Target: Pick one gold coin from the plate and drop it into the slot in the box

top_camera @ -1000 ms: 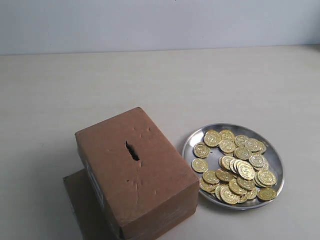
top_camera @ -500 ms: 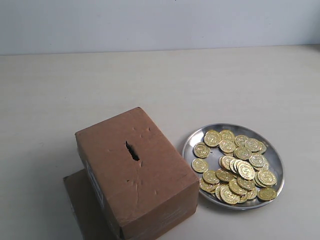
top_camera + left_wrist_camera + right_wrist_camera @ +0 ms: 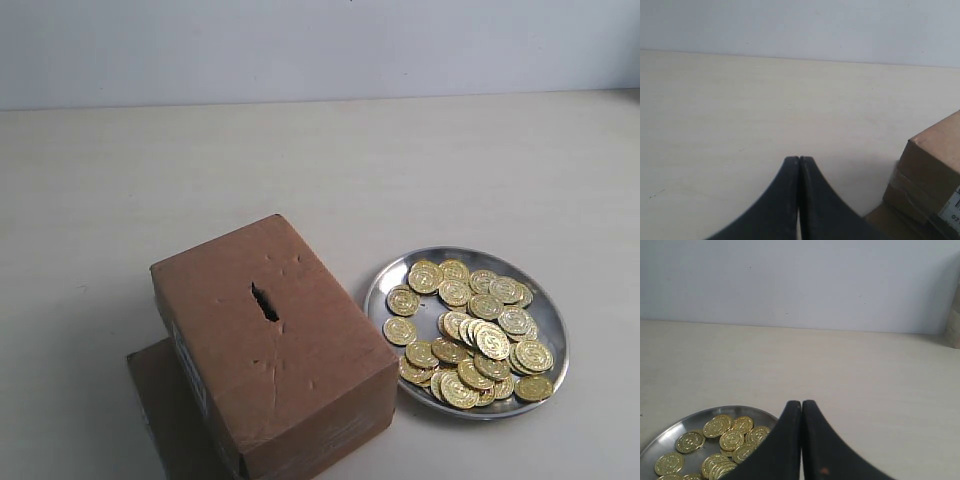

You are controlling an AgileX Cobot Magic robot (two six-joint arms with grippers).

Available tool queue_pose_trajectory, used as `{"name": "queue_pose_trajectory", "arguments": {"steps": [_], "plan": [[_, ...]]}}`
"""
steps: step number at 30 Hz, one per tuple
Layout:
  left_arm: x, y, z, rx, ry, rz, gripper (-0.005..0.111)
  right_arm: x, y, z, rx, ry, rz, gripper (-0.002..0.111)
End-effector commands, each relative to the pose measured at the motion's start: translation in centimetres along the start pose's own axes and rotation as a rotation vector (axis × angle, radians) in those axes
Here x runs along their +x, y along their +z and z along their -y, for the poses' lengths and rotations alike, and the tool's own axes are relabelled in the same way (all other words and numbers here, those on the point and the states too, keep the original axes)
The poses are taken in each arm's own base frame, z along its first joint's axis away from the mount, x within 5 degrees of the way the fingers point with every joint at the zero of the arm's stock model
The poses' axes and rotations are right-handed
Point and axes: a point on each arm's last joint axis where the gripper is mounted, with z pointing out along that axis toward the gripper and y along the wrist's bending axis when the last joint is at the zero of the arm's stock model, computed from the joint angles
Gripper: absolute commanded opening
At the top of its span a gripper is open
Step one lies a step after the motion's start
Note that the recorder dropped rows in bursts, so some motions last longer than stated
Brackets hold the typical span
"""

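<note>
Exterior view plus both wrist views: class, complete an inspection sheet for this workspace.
Surface: pale table.
Job's things: brown box, box slot on top unobstructed; plate to its right, heaped with gold coins.
Clutter: flat cardboard sheet under the box.
End effectors: left end effector and right end effector both shut, holding nothing.
Cables: nothing seen.
Surroundings: plain pale wall.

The near bottom corner of the box (image 3: 270,350) is cut off by the exterior view's edge. The cardboard sheet (image 3: 160,405) under it is mostly hidden. Lower coins (image 3: 470,330) are covered by upper ones, and their embossing is too small to be read. In the right wrist view the plate (image 3: 662,442) is cropped and partly hidden by the right gripper (image 3: 801,405). The box label (image 3: 952,207) is cropped and unreadable.
</note>
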Motion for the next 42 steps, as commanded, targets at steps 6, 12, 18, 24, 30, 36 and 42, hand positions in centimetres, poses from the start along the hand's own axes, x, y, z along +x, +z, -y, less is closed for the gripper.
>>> {"name": "queue_pose_trajectory", "arguments": {"steps": [6,12,18,24,30,36,42], "plan": [[-0.07,-0.05,0.09,0.014,-0.002,0.01,0.0,0.06,0.0,0.02,0.003,0.003,0.007,0.0],[-0.04,-0.07,0.34,0.06,0.01,0.005,0.0,0.06,0.0,0.01,0.003,0.005,0.007,0.0],[-0.04,-0.07,0.31,0.055,0.04,0.006,0.0,0.06,0.0,0.01,0.003,0.005,0.007,0.0],[-0.04,-0.07,0.31,0.055,0.04,0.006,0.0,0.06,0.0,0.01,0.003,0.005,0.007,0.0],[-0.04,-0.07,0.31,0.055,0.04,0.006,0.0,0.06,0.0,0.01,0.003,0.005,0.007,0.0],[-0.02,-0.07,0.31,0.055,0.04,0.004,0.0,0.06,0.0,0.01,0.003,0.005,0.007,0.0],[-0.02,-0.07,0.31,0.055,0.04,0.004,0.0,0.06,0.0,0.01,0.003,0.005,0.007,0.0]]}}
